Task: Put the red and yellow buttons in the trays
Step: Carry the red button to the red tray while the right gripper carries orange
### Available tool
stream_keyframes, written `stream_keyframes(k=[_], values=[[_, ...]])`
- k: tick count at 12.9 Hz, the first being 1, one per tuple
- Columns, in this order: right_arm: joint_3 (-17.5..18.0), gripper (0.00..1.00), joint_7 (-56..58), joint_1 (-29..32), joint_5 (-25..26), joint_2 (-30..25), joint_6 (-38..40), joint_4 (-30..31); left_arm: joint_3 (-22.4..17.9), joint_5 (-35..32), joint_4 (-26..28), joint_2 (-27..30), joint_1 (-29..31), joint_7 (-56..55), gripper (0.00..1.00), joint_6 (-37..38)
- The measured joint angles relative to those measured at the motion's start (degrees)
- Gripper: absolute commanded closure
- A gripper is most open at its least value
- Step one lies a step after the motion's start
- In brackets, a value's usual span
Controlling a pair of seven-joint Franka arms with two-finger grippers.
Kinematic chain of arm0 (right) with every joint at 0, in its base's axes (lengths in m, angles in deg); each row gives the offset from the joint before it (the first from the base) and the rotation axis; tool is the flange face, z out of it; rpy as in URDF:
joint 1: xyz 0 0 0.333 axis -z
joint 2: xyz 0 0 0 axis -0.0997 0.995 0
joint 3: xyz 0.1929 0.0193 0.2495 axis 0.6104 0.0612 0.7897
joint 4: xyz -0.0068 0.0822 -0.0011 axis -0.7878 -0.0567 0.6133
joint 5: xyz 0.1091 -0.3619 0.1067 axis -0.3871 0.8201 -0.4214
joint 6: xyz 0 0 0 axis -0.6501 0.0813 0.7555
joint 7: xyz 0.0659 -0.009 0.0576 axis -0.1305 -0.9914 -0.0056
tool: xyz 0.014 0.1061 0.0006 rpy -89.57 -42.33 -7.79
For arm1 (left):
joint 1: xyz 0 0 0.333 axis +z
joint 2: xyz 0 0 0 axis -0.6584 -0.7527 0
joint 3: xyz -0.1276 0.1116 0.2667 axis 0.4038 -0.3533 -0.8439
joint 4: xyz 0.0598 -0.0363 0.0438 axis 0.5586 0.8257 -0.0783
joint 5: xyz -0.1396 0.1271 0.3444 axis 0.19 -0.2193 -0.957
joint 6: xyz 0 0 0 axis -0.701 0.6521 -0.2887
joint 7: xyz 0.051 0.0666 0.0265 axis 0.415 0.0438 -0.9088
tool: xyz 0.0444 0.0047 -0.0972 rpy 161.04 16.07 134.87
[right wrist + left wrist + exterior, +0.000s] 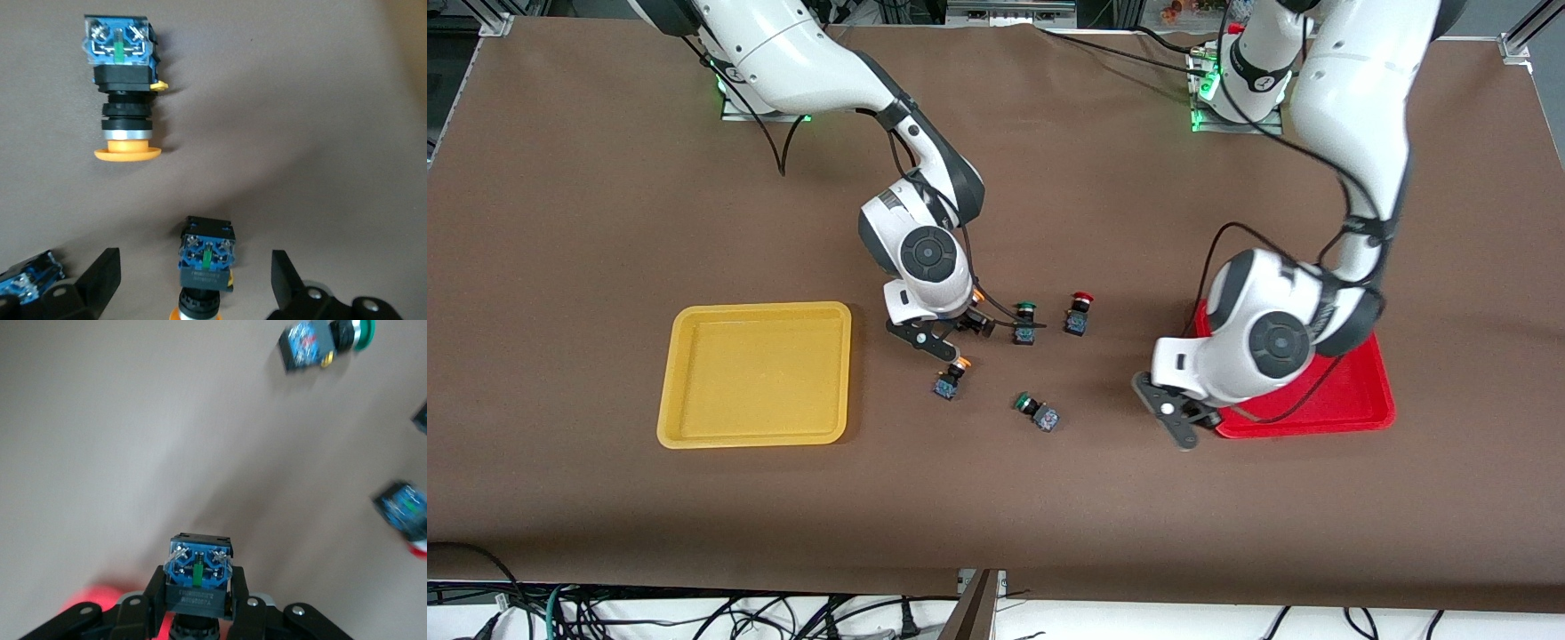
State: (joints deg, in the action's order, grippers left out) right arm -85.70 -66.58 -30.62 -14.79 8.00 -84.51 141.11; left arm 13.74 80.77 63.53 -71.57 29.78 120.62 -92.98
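Note:
My left gripper is shut on a dark-bodied button whose cap is hidden. It hangs low over the table beside the corner of the red tray. My right gripper is open and low, its fingers on either side of a yellow button lying on the table. A second yellow button lies nearer the front camera and also shows in the right wrist view. A red button stands between the two grippers. The yellow tray is empty.
Two green-capped buttons stand near: one beside the right gripper, one lying nearer the front camera, also in the left wrist view. The left arm's wrist covers much of the red tray.

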Motion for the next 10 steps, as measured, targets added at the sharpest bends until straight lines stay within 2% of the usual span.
stream_keyframes(k=[2,4,5,7,8,9,10], values=[[0.0,0.0,0.0,-0.2,0.0,0.2,-1.7,1.2,-0.3,0.0,0.2,2.5,2.8,-4.1,1.0,8.5],[0.0,0.0,0.0,-0.5,0.0,0.3,-4.6,3.6,-0.5,0.0,1.6,2.8,7.7,-4.3,0.99,11.3],[0.0,0.07,0.0,-0.8,0.0,0.3,-5.2,4.5,-0.5,-0.3,3.3,2.7,9.9,-3.9,0.95,10.9],[0.0,0.67,0.0,-1.0,0.0,0.3,-5.6,5.1,-0.6,-3.2,7.5,2.3,12.3,-1.4,1.0,5.5],[0.0,0.84,0.0,-1.1,0.0,0.3,-5.6,5.2,-0.6,-4.3,9.5,2.2,13.2,0.2,1.0,2.4],[0.0,0.96,0.0,-1.1,0.0,0.3,-5.8,5.2,-0.6,-4.7,11.4,2.1,14.1,1.9,1.0,-0.9],[-0.1,1.0,0.1,-1.1,0.0,0.3,-6.0,5.2,-0.6,-4.9,13.9,2.0,14.9,3.1,1.0,-4.9]])
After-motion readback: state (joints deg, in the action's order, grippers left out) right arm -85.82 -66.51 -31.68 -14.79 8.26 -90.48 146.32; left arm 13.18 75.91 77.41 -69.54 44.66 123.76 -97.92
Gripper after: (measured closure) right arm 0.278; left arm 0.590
